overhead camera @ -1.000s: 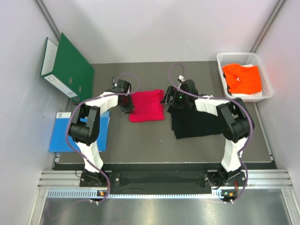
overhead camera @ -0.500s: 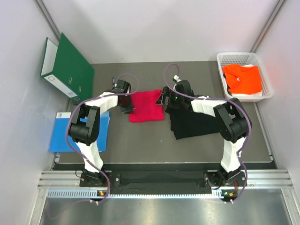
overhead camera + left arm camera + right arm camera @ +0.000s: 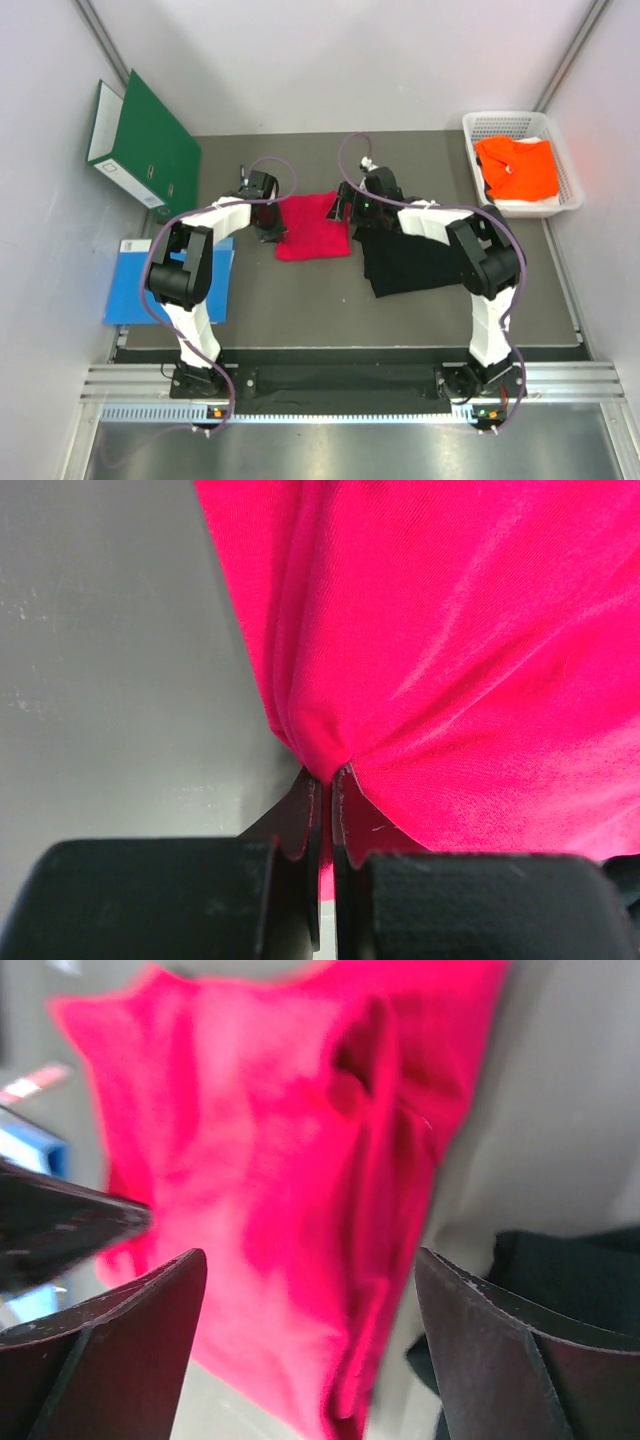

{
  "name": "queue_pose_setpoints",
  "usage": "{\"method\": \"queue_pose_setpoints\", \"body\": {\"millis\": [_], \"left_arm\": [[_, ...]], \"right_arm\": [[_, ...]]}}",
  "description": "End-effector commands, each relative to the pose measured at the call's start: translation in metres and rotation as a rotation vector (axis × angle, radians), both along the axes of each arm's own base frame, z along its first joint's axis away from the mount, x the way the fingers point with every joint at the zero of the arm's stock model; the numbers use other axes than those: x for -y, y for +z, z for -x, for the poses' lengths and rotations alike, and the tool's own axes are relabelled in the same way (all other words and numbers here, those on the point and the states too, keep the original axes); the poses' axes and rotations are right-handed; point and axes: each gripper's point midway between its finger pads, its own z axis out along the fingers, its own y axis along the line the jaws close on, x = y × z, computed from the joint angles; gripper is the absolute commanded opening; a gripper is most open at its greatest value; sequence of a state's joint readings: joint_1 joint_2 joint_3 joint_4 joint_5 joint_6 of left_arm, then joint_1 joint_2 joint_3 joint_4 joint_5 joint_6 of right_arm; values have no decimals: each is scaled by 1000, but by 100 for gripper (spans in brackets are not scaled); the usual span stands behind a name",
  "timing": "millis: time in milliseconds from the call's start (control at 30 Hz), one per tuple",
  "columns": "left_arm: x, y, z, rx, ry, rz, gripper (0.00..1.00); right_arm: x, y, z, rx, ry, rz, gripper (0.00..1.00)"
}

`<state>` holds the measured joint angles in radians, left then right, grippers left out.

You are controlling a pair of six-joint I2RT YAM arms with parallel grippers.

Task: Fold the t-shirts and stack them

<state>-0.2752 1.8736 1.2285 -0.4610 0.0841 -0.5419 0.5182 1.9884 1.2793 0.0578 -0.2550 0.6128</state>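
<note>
The crimson t-shirt (image 3: 313,226) lies folded on the grey mat between both arms. My left gripper (image 3: 270,228) is shut on its left edge; in the left wrist view the red cloth (image 3: 450,630) bunches into the closed fingers of that gripper (image 3: 327,775). My right gripper (image 3: 345,208) hovers open at the shirt's right edge, and in the right wrist view the red cloth (image 3: 250,1160) shows between the wide fingers of that gripper (image 3: 310,1255). The black t-shirt (image 3: 410,262) lies under the right arm and shows as a dark corner (image 3: 570,1270). The orange t-shirt (image 3: 517,166) rests in the basket.
A white basket (image 3: 572,175) stands at the back right. A green binder (image 3: 150,145) leans against the left wall. A flat blue sheet (image 3: 135,285) lies at the mat's left edge, partly under the left arm.
The right gripper has moved left, off the black t-shirt and up to the red shirt's right edge. The left gripper and the red shirt have stayed put.
</note>
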Motion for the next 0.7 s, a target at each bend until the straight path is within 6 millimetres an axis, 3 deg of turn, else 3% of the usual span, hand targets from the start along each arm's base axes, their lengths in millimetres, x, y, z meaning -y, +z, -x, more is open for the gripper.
{"method": "queue_pose_setpoints", "body": {"millis": [0,167,300,333,400,500,533,567,633,667], "left_arm": [[-10,-9,19,-56,-14,-37,0],[-9,-7,19,-55,-18,-29,0],[-6,-8,20,-58,-18,-15,0],[-6,-7,20,-55,-20,-13,0],[-7,-6,20,-57,-19,-12,0],[-7,-3,22,-51,-25,-13,0],[-8,-3,24,-60,-23,-15,0],[-9,-3,26,-64,-26,-17,0],[-13,2,31,-77,-16,-39,43],[-17,3,32,-79,5,-55,61]], "right_arm": [[-8,-14,3,-20,7,51,84],[-7,-22,5,-27,-3,110,82],[-23,-29,4,-38,34,130,76],[-30,-40,10,-59,57,146,72],[-37,-44,11,-74,76,161,66],[-42,-52,18,-92,91,166,42],[-42,-50,20,-90,93,166,25],[-39,-51,22,-91,92,173,17],[-37,-40,25,-67,94,190,5],[-33,-37,27,-49,106,214,4]]}}
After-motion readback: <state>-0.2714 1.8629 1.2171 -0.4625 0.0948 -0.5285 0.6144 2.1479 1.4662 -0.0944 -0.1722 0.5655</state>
